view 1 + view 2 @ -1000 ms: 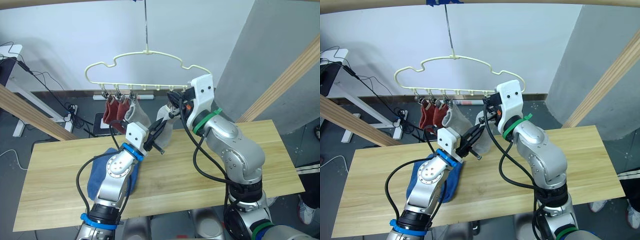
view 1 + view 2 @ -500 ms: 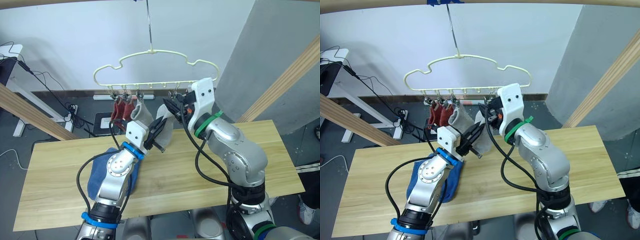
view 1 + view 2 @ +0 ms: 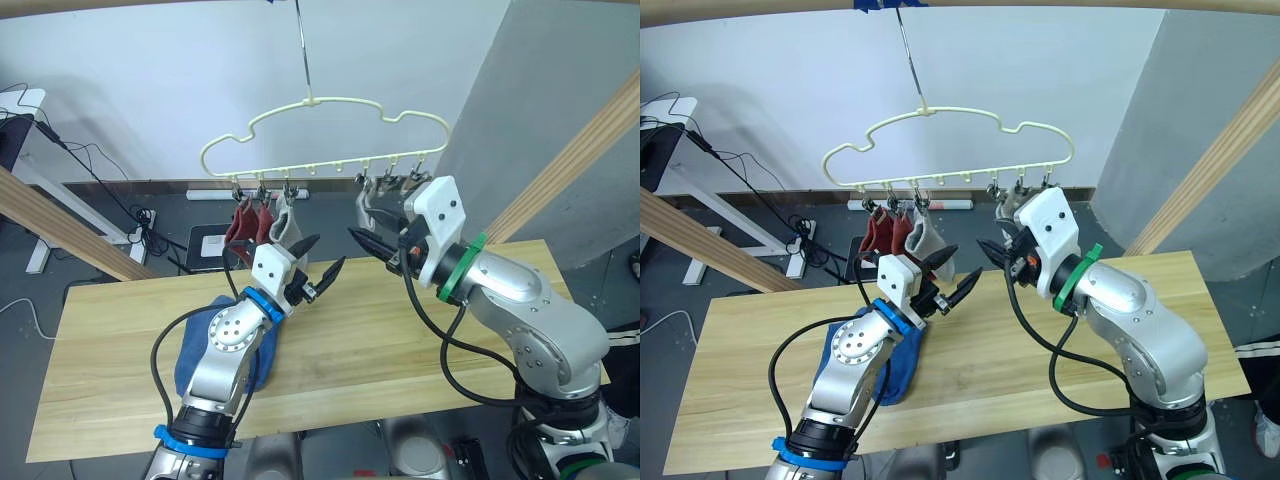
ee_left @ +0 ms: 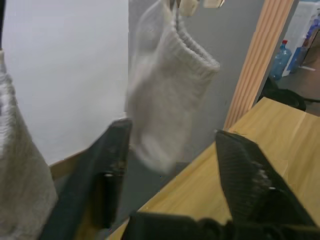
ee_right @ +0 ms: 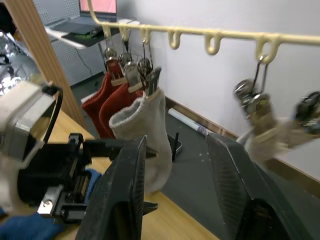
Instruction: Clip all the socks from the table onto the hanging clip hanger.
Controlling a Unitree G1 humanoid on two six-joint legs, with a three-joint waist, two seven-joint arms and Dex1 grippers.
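The pale yellow clip hanger (image 3: 325, 105) hangs above the table's (image 3: 400, 340) far edge. Two rust red socks (image 3: 245, 222) and a light grey sock (image 3: 287, 228) hang from its left clips. A second grey sock (image 3: 372, 205) hangs from a clip further right, and also appears in the left wrist view (image 4: 167, 95). My left gripper (image 3: 322, 255) is open and empty just below and between the grey socks. My right gripper (image 3: 375, 248) is open and empty below the second grey sock. Blue socks (image 3: 195, 360) lie on the table under my left arm.
Slanted wooden beams stand at the left (image 3: 60, 225) and right (image 3: 570, 160) of the table. The hanger's thin metal hook (image 3: 303, 50) runs up to the top beam. Cables and a white stand (image 3: 30, 130) sit on the floor at the back left.
The hanger has swung to the right. My left gripper has let go of the grey sock and opened. My right gripper has opened and drawn back from the clip, leaving the sock hanging.
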